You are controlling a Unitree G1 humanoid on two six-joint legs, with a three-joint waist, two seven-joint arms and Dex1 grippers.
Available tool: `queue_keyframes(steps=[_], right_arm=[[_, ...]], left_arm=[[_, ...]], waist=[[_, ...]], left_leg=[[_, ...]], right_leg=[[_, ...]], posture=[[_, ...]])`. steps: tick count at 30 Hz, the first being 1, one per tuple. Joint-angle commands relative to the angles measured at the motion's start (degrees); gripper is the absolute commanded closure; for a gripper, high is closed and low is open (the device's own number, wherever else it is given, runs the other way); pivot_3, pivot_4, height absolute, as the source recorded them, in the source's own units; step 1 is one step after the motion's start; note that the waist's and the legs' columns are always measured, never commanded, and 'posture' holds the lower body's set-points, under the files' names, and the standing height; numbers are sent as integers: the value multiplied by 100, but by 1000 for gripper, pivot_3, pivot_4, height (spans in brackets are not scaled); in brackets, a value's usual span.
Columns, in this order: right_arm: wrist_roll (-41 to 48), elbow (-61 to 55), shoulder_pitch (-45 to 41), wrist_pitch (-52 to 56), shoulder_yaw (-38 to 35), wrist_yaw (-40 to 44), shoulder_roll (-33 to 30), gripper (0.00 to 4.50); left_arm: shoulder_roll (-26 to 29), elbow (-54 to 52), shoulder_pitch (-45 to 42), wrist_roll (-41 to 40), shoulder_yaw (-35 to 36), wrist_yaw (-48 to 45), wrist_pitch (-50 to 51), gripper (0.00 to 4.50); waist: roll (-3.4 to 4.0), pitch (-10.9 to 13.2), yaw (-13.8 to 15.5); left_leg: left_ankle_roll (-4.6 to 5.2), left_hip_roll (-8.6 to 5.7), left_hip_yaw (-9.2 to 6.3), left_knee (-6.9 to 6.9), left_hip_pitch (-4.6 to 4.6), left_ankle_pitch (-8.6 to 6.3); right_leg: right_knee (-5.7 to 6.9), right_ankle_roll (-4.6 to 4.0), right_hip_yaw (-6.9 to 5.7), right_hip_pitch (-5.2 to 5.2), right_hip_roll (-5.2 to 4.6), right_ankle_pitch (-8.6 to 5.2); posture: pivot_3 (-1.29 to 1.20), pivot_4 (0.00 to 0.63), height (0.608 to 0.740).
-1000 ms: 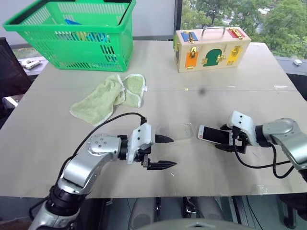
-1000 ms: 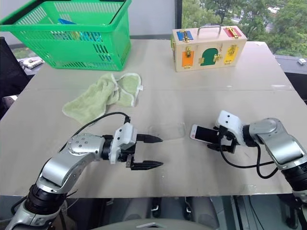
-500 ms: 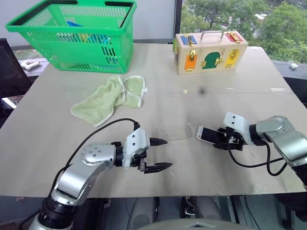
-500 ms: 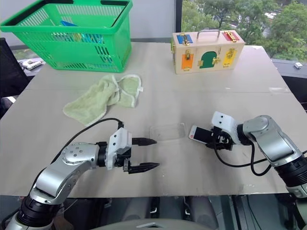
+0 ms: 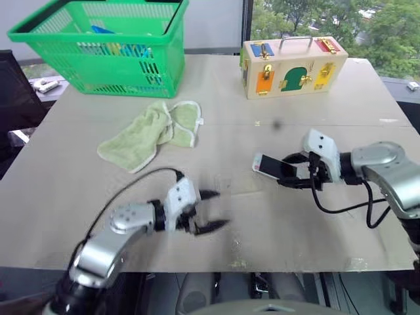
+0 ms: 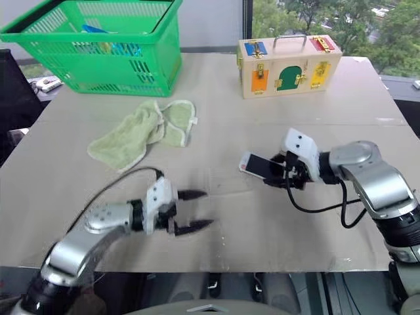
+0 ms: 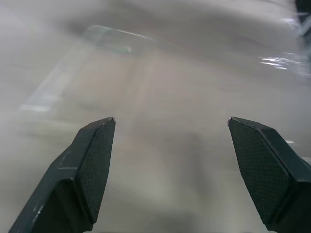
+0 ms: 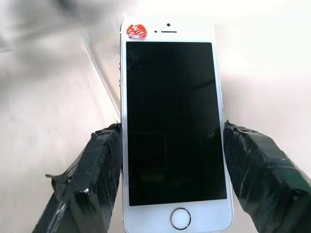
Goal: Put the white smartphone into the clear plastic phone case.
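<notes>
Beige tabletop (image 5: 315,230): right pincer (image 6: 279,172) clamps the white smartphone's (image 6: 257,165) long edges, lifted mid-right. Stiff, slick, fragile glass; edge grip suits. Left pincer (image 6: 191,210) gapes wide, empty.

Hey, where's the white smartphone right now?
The white smartphone is clamped between the right gripper's fingers, held above the table on the robot's right, in front of the wooden latch box.
</notes>
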Motion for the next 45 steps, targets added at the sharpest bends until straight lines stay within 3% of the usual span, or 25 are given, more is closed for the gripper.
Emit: queue_keyframes(steps=[1, 3, 9, 16, 30, 45], right_arm=[[-334, 158, -409, -268, 517, 55, 113, 1743], [-794, 544, -686, -633, 1053, 105, 202, 1743], [-1429, 1086, -1102, -1279, 1771, 406, 394, 1743], [-1654, 1046, -1218, -1484, 1902, 712, 458, 1743], [-2482, 1367, -1421, -1657, 2375, 1031, 726, 1743], [-2595, 1281, -1484, -858, 2308, 1195, 1131, 1743]], left_arm=[[78, 329, -124, -115, 183, -286, -183, 644], [120, 405, -111, -121, 262, -365, -208, 644], [212, 297, 259, -252, 618, -430, -159, 644], [197, 300, 560, -434, 926, -504, -309, 644], [118, 345, 651, -378, 872, -463, -441, 644], [-9, 347, 638, -321, 753, -335, -504, 644]], waist=[[3, 1, -34], [1, 2, -69], [0, 4, -38], [0, 5, -29], [-1, 3, -48], [-6, -3, -161]], left_leg=[[0, -1, 4, 0, -2, 0], [1, -3, 30, -2, -9, -1], [-24, -10, 48, 2, -60, 15], [-3, -5, 46, 4, -55, 3], [-6, 0, 49, 8, -44, 5], [-9, 1, 49, 12, -35, 8]], right_leg=[[-2, 1, 3, -1, -2, 0], [-8, 6, 24, -11, -4, 2], [-5, -8, 30, -61, 0, 15], [2, 10, 28, -62, -6, 5], [15, 2, 29, -61, -2, 11], [39, -11, 30, -61, -4, 17]], posture=[[0, 150, 740], [0, 150, 740], [0, 150, 740], [0, 150, 740], [0, 150, 740], [0, 150, 740]])
